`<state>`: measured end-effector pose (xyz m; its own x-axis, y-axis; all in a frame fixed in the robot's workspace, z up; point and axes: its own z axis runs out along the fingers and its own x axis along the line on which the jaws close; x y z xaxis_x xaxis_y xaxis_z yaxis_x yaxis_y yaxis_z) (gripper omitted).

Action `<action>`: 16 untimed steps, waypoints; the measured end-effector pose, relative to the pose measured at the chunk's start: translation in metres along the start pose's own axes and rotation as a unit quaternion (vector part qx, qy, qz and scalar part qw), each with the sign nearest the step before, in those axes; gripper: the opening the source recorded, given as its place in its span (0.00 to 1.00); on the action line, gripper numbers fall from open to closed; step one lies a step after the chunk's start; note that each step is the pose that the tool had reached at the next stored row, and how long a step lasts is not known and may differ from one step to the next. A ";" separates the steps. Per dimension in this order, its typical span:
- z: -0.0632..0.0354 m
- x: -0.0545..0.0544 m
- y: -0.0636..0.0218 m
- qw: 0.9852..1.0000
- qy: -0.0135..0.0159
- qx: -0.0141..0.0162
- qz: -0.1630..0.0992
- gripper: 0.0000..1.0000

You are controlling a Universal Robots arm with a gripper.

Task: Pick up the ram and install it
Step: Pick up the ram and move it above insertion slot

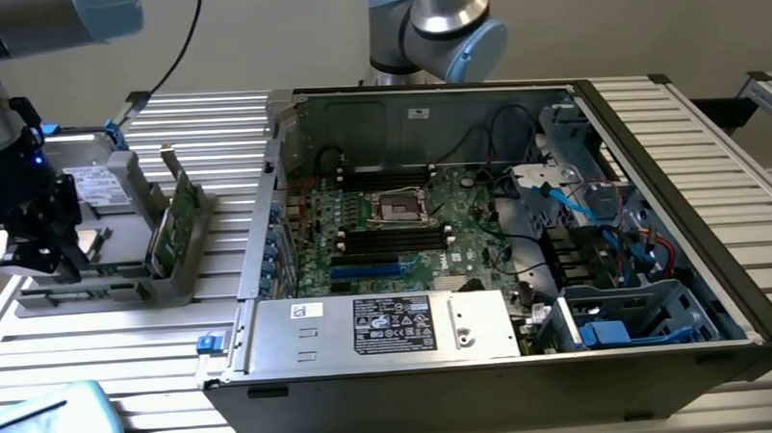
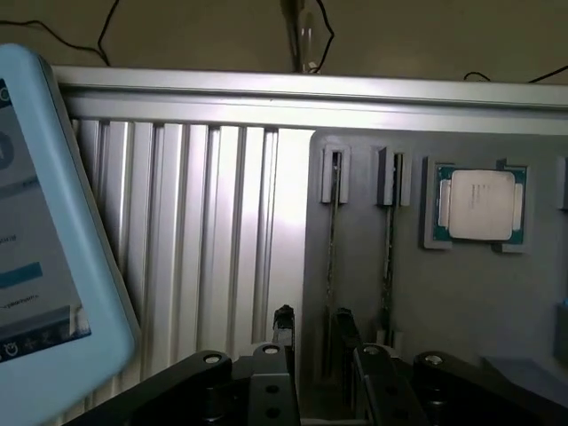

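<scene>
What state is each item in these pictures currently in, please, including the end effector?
end effector, open, over the ram, holding nothing
ram, standing on edge in its holder slot, not picked up
second stick, on edge in the neighbouring slot
processor, lying flat in its holder pocket
computer case, side open, board exposed
black memory slots, look empty

My worktop [image 1: 108, 332] is a bed of pale, ribbed metal slats. An open computer case [image 1: 495, 391] lies on it with its side panel off, taking up the middle and the exterior view's right. Just beside the case, toward the exterior view's left, a grey holder tray [image 1: 74, 300] sits flat on the slats. A pale-blue device [image 1: 46, 421] shows at the near left corner. I cannot tell whether it rests on the slats.
</scene>
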<state>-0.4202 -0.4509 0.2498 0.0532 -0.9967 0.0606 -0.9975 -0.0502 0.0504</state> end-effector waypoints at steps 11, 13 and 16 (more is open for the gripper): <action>0.0191 -0.001 -0.0010 1.000 -0.012 0.001 0.001 0.31; 0.0218 -0.001 -0.0011 1.000 -0.016 0.001 0.001 0.31; 0.0261 -0.002 -0.0014 1.000 -0.022 0.001 0.001 0.31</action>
<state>-0.4202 -0.4509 0.2236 0.0486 -0.9987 0.0169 -0.9977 -0.0477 0.0482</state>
